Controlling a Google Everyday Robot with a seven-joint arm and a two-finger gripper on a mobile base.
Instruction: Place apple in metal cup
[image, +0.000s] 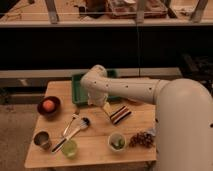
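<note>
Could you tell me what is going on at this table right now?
The robot's arm reaches over the wooden table, with its hand hanging near the middle, just in front of the green tray. The apple lies in the dark bowl at the left, and the metal cup stands near the front-left corner. Nothing has been picked up yet.
</note>
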